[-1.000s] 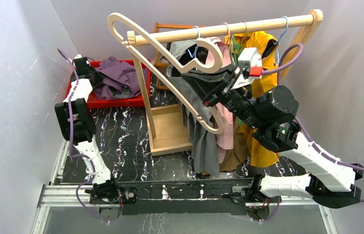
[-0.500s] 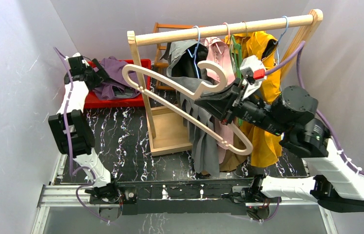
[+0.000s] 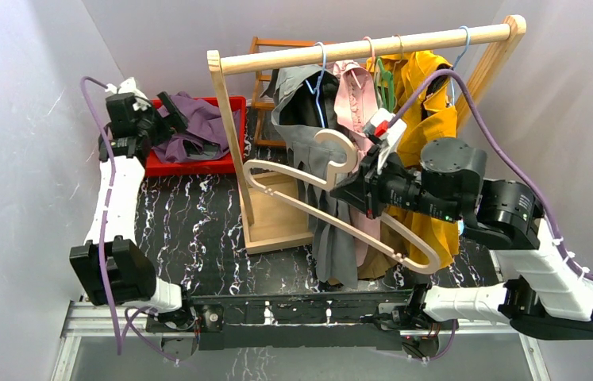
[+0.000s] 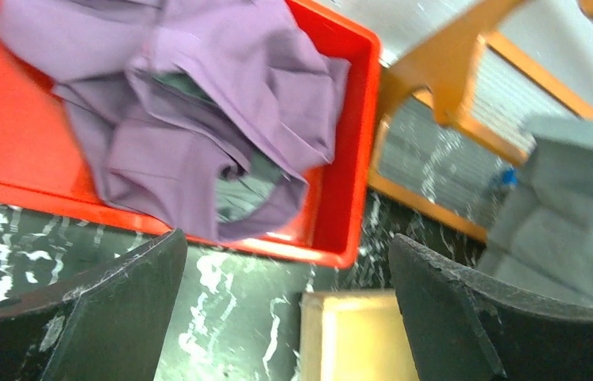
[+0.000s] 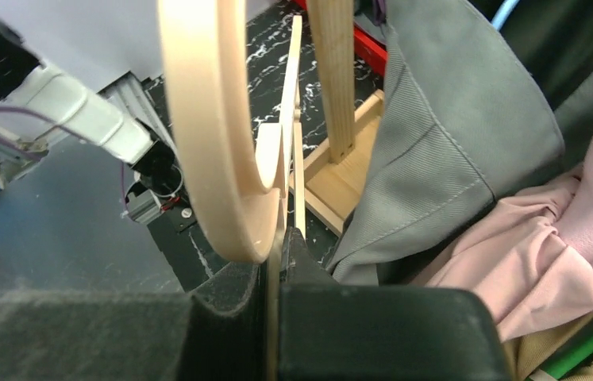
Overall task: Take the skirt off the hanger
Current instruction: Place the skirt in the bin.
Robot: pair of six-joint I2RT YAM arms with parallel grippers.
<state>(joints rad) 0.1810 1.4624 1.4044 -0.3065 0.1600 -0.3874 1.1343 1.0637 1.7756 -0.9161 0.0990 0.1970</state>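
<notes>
Skirt [image 4: 198, 119] is off the hanger [image 5: 198, 119], bunched in red bin [image 4: 360, 159]; left end effector [image 4: 285, 246] gapes wide, empty, above it; right end effector [image 5: 277, 266] pinches the bare hanger mid-air; task looks done

Grey garment [image 3: 333, 242], pink garment [image 3: 350, 86], yellow garment [image 3: 429, 73] on wooden rail [image 3: 388, 46]; black marbled tabletop [image 3: 198, 230]

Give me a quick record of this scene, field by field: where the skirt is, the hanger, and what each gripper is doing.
skirt: purple fabric skirt, crumpled in the red plastic bin
hanger: pale wooden hanger, bare, off the rail
left gripper: open, above the bin, holding nothing
right gripper: shut on the hanger
rack: wooden rail holding other garments
</notes>
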